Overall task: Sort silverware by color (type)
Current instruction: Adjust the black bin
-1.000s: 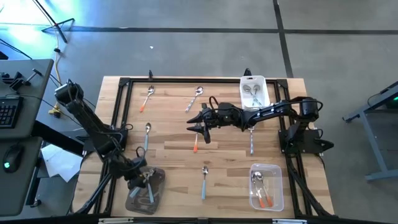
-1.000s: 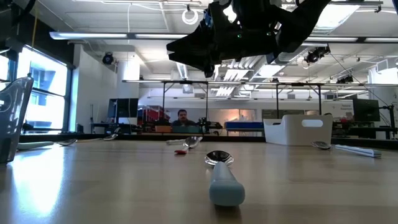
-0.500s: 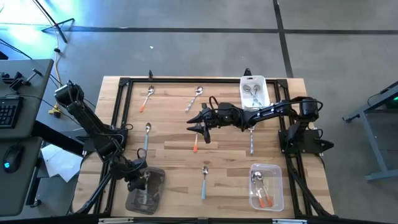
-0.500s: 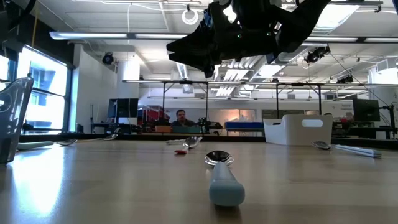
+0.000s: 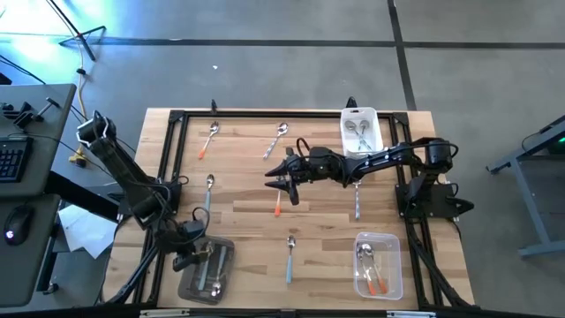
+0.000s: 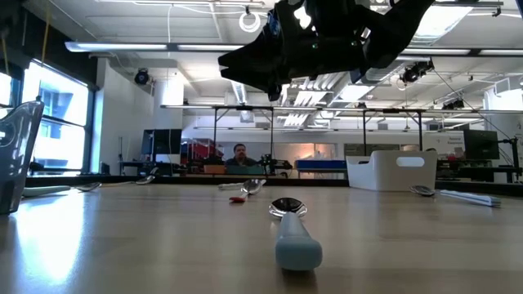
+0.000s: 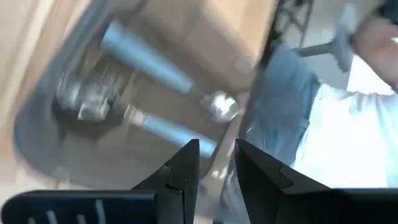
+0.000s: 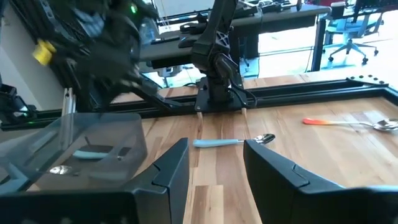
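My left gripper (image 5: pixel 199 254) (image 7: pixel 217 163) hangs open over the near left corner, above a clear tub (image 5: pixel 205 284) in which two blue-handled spoons (image 7: pixel 155 70) lie. My right gripper (image 5: pixel 275 177) (image 8: pixel 215 167) hovers open and level above mid-table, holding nothing. Loose silverware lies flat on the wood: an orange spoon (image 5: pixel 278 206) just below the right gripper, blue spoons (image 5: pixel 208 190) (image 5: pixel 290 256), a silver one (image 5: pixel 357 203), and two more at the far side (image 5: pixel 209 140) (image 5: pixel 278 140).
A white tub (image 5: pixel 360 131) with silver spoons stands at the far right. A clear tub (image 5: pixel 378 265) with orange-handled spoons sits near right. A black frame (image 5: pixel 265 113) runs round the table. A person shows far behind the table (image 6: pixel 239 153).
My left gripper has stayed above the clear tub, rolling a little. One blue spoon has just been released into the tub. My right arm has kept still.
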